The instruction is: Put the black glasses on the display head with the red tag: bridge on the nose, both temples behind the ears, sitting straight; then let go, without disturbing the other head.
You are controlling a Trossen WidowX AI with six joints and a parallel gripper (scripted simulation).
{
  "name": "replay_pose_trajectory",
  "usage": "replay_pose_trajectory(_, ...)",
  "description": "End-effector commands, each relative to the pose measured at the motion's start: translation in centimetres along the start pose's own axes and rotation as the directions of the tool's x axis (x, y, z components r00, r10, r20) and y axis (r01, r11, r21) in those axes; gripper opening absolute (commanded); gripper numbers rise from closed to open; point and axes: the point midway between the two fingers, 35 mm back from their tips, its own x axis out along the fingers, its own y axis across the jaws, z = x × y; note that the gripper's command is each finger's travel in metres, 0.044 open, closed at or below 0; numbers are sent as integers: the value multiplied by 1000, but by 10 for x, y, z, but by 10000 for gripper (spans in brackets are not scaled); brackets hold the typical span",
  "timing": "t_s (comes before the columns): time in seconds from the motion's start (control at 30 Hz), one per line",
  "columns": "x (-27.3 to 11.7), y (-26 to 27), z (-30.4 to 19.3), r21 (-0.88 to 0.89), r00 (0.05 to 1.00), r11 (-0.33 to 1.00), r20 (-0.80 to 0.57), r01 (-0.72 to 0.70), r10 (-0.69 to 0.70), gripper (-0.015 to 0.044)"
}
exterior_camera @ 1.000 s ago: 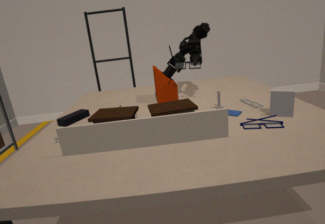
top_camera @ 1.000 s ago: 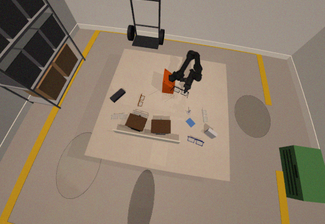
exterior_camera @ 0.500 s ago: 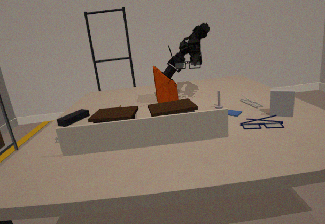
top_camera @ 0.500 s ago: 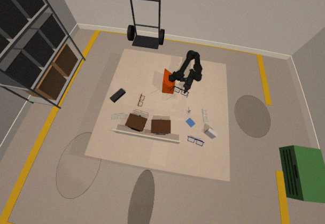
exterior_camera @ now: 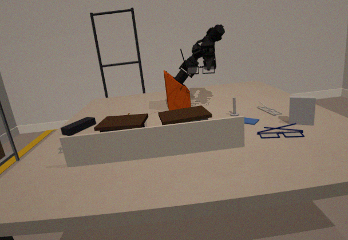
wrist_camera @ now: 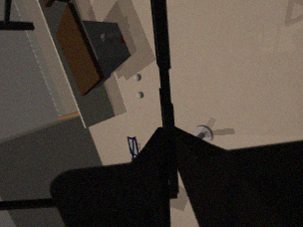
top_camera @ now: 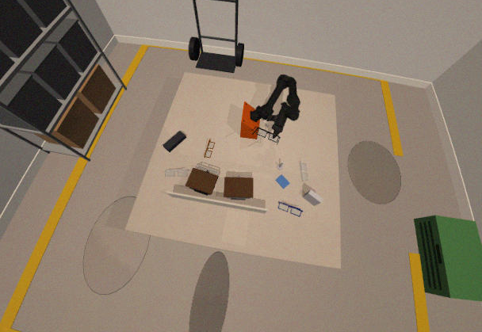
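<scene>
My gripper [top_camera: 276,133] [exterior_camera: 209,69] [wrist_camera: 165,132] is shut on the front frame of the black glasses [exterior_camera: 201,66] [wrist_camera: 160,40], high above the table near the orange arm mount. The temples are spread open; in the wrist view they show at the left edge. The display head with the red tag [wrist_camera: 123,39] is the right one, a dark head with a brown block top [top_camera: 239,187] [exterior_camera: 186,114] [wrist_camera: 77,47], well away from the glasses. The other display head [top_camera: 202,181] [exterior_camera: 123,121] stands to its left, turned slightly. Their faces are mostly hidden in the top and exterior views.
A low pale wall [top_camera: 218,201] [exterior_camera: 154,145] runs in front of the heads. The orange mount [top_camera: 249,127] [exterior_camera: 177,96] is beside the glasses. A thin post [top_camera: 280,165] [exterior_camera: 234,106], blue pad [top_camera: 282,181], grey block [top_camera: 313,196] and blue glasses [top_camera: 290,207] are right of the heads; a dark case [top_camera: 174,141] is left.
</scene>
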Motion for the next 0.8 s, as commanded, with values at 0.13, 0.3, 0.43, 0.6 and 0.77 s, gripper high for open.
replay_pose_trajectory(0.13,6,4,2,-37,999,999,27,40,-39,0)
replay_pose_trajectory(0.3,14,9,6,-71,995,994,56,88,-84,0)
replay_pose_trajectory(0.43,20,13,9,-96,990,987,77,129,-121,0)
replay_pose_trajectory(0.6,28,18,13,-125,981,976,99,180,-168,0)
replay_pose_trajectory(0.77,36,22,19,-151,970,961,117,232,-215,0)
